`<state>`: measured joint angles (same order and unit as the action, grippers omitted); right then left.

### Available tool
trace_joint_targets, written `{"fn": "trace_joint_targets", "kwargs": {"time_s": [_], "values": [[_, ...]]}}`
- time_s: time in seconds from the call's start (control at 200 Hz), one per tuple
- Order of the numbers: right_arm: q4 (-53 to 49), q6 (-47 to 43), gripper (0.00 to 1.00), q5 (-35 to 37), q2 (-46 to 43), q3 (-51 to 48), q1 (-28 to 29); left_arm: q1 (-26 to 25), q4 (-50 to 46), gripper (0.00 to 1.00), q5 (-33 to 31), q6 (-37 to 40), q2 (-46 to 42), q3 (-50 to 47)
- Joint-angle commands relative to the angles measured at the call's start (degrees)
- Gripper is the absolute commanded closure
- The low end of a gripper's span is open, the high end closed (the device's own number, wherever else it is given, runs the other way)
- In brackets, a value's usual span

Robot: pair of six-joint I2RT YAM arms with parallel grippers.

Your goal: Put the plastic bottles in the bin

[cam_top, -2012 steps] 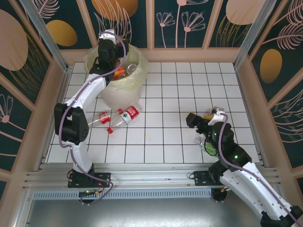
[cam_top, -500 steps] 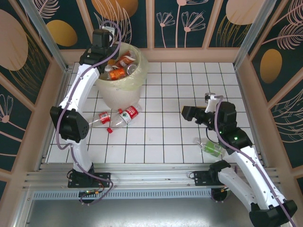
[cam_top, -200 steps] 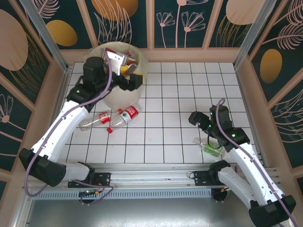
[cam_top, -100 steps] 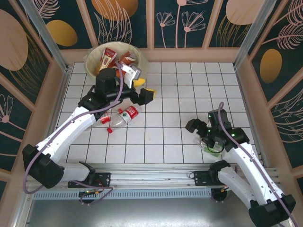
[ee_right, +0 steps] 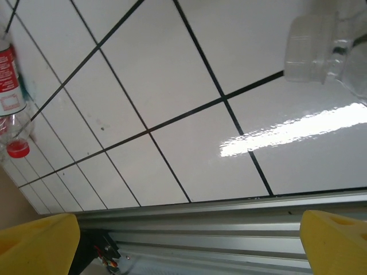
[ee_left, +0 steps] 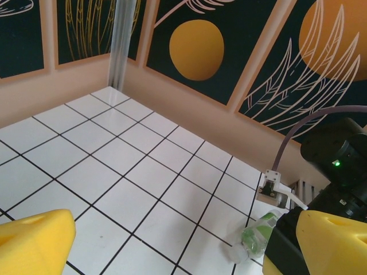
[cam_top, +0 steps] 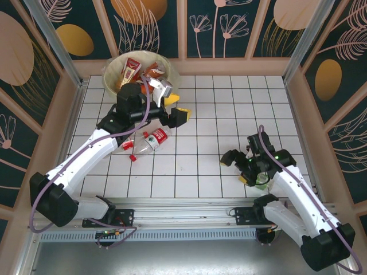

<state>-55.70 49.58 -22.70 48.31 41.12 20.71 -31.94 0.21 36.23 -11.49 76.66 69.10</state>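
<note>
Overhead, I see both pincers wide open and empty. The left pincer [cam_top: 176, 107] hangs just right of the bin [cam_top: 109, 73], far left, which holds several plastic bottles [cam_top: 150, 73]. The right pincer [cam_top: 233, 171] sits low, near right, beside a green-label bottle [cam_top: 261, 179]. Two more bottles [cam_top: 153, 140] lie on the worktop [cam_top: 206, 114]. My left wrist view catches the green one; the right wrist view shows a red-label bottle [ee_right: 8, 86].

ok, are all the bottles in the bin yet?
No, a red-label bottle lies on the tiles, outside the bin.
</note>
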Motion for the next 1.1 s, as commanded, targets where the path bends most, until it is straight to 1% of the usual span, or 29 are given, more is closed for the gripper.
{"fn": "trace_joint_targets", "kwargs": {"time_s": [0.0,0.235,0.385,0.465,0.595,0.816,1.001,1.091], "values": [[-2.55,5.35,0.01,2.68,-0.56,-1.67,0.35,-0.49,2.20,0.01,1.54,-0.01,-0.32,-1.01],[-5.37,12.56,0.01,6.01,-1.77,-3.54,0.04,-0.49,3.48,0.01,2.88,-0.40,0.11,-1.78],[-7.92,13.51,0.01,9.23,-0.85,-4.78,-1.26,-0.49,4.07,0.01,4.32,-0.82,-0.02,-2.19],[-6.38,14.21,0.01,9.54,-0.91,-5.99,-2.53,-0.42,4.75,0.01,4.77,-0.99,-0.46,-2.61],[-3.42,14.68,0.01,12.03,0.61,-6.13,-4.30,-0.48,4.97,0.01,5.27,-0.95,-0.53,-2.74],[4.13,20.90,0.01,14.07,-0.65,-9.77,-5.94,-0.49,5.15,0.01,5.50,-1.04,-0.74,-3.01],[4.60,22.21,0.01,18.72,-2.15,-10.71,-7.59,-0.48,5.42,0.02,5.69,-1.26,-0.99,-3.18],[5.45,22.60,0.01,19.67,-2.56,-11.46,-9.01,-0.49,5.50,0.01,5.79,-1.21,-1.25,-3.36]]}}
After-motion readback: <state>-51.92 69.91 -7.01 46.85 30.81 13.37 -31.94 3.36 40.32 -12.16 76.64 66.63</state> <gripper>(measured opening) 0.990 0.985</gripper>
